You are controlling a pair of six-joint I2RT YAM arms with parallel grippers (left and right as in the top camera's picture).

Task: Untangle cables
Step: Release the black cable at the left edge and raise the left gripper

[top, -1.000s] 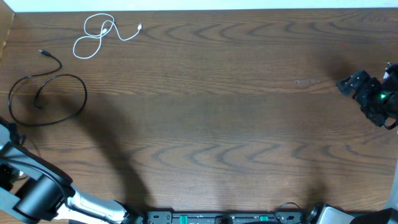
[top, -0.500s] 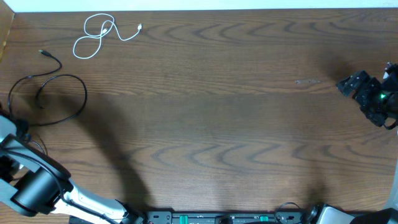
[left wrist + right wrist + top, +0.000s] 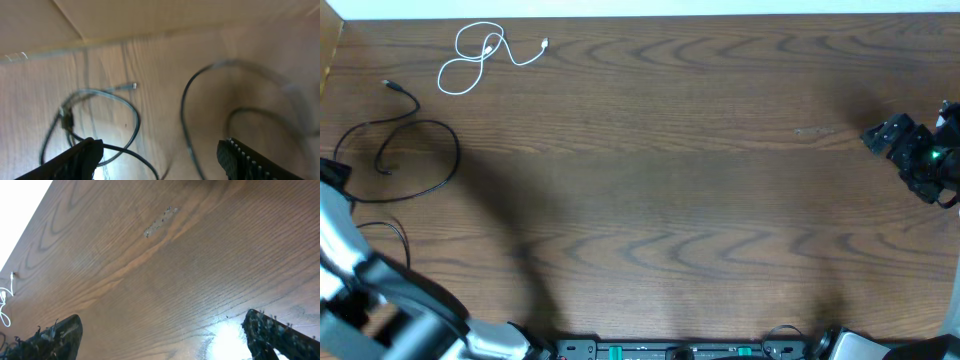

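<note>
Left tool (image 3: 160,150) is rising, spread and empty, over the black cables (image 3: 182,112); it is still opening.

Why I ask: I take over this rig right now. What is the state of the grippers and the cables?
Left gripper: open, holding nothing, over the black cords at the left edge of the wooden table.
Right gripper: open, empty, at the right side, far from the cords.
Thin white cord: loosely looped at the far left corner, apart from the others.
Wide-looped thin black cord and second thin black cord: side by side; whether they cross is unclear.
Done: white cord lies separate.
Left: check and separate the black cords.
</note>
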